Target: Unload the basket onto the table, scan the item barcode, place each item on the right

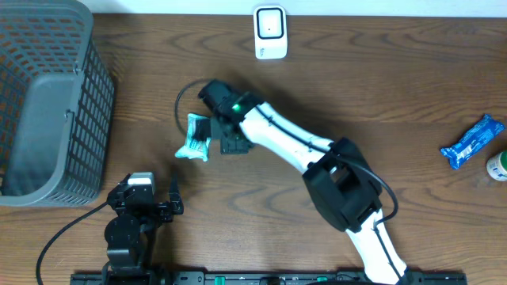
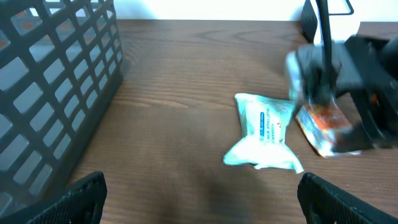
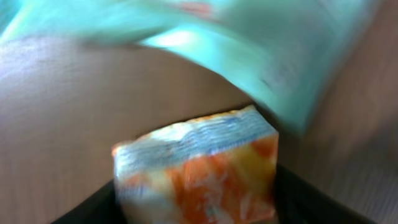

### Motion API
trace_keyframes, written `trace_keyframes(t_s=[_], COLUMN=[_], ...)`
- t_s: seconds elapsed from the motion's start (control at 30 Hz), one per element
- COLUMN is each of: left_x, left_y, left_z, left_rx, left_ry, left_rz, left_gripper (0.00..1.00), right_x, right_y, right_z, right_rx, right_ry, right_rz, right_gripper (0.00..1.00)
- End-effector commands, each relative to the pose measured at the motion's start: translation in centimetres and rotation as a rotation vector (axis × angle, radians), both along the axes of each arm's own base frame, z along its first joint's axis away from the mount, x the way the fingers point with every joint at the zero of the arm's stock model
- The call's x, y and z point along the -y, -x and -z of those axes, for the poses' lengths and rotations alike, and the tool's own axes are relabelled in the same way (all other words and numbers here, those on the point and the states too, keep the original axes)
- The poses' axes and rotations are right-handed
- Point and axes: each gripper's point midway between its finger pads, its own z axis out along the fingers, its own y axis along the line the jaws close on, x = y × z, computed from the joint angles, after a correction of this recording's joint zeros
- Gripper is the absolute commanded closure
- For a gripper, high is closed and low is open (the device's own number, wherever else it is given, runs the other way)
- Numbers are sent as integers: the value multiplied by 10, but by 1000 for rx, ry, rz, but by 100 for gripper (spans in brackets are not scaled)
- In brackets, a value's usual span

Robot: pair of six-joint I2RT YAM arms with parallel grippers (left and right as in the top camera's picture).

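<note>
An orange-and-white snack packet fills the gap between the black fingers of my right gripper, which is opening. The left wrist view shows this packet under the blurred right gripper, just right of a teal packet lying flat on the table. From overhead, the right gripper is over the centre-left of the table, beside the teal packet. A white scanner stands at the far edge. My left gripper is open and empty, near the front edge.
A large grey mesh basket fills the left side. A blue packet and a small white-and-green item lie at the far right. The right arm stretches diagonally across the middle of the wooden table.
</note>
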Motion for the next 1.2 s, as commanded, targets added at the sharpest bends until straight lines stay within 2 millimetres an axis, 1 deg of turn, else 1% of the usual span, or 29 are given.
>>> trace_keyframes(t_s=[0.0,0.03,0.07,0.1,0.13,0.27,0.33,0.37,0.47,0.5,0.63,0.77,0.83,0.93,1.0,1.1,1.17], left_x=[-3,-3,-3,-3,-3,-3,-3,-4,-4,-4,-3,-4,-3,-3,-3,-3,-4], left_y=[1,1,1,1,1,1,1,1,1,1,1,1,1,1,1,1,1], left_z=[11,11,11,11,11,11,11,11,11,11,11,11,11,11,11,11,11], left_rx=[-24,-24,-24,-24,-24,-24,-24,-24,-24,-24,-24,-24,-24,-24,-24,-24,-24], left_ry=[-19,-19,-19,-19,-19,-19,-19,-19,-19,-19,-19,-19,-19,-19,-19,-19,-19], left_rz=[-13,-13,-13,-13,-13,-13,-13,-14,-14,-14,-13,-14,-13,-13,-13,-13,-14], left_gripper=[2,2,2,2,2,2,2,2,2,2,2,2,2,2,2,2,2], right_x=[14,18,22,23,22,15,11,8,5,6,9,12,13,14,13,5,2], right_y=[-26,-31,-34,-34,-34,-34,-29,-26,-20,-19,-21,-33,-44,-48,-47,-34,-27], right_z=[-6,-6,-6,-6,-6,-8,-8,-8,-6,-6,-5,1,8,22,30,42,43], right_rx=[-67,-87,-105,-120,-133,-134,-109,-86,-57,-53,-54,-34,-18,-25,-42,-103,-130], right_ry=[-152,-185,-208,-223,-230,-235,-202,-172,-122,-113,-108,-120,-133,-135,-135,-150,-154], right_rz=[560,683,776,821,816,677,548,443,271,249,245,242,250,257,255,233,229], right_gripper=[16,10,2,1,1,1,1,1,1,1,1,1,1,1,1,1,1])
